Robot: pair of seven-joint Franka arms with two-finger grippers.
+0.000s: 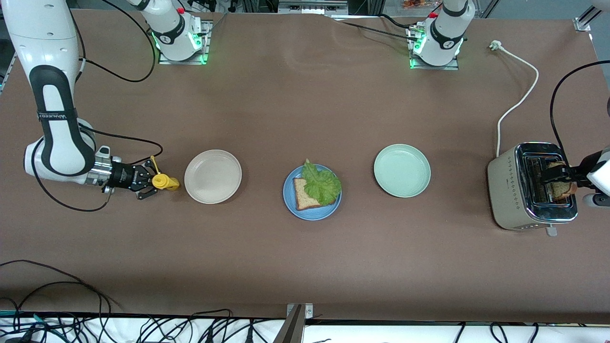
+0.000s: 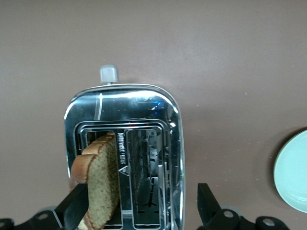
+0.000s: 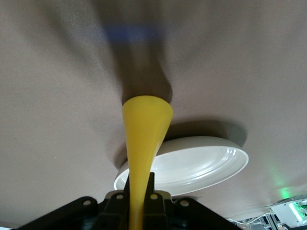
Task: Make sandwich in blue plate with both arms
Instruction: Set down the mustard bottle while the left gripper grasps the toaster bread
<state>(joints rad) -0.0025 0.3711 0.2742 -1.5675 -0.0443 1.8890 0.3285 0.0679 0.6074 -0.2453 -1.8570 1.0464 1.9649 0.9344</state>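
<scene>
On blue plate [image 1: 312,209]: lettuce-topped bread [image 1: 305,195].

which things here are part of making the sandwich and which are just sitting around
Job: blue plate with bread slice and lettuce; second slice in toaster; open left end effector.
Idle: beige plate; green plate; yellow tool in right end effector.
</scene>
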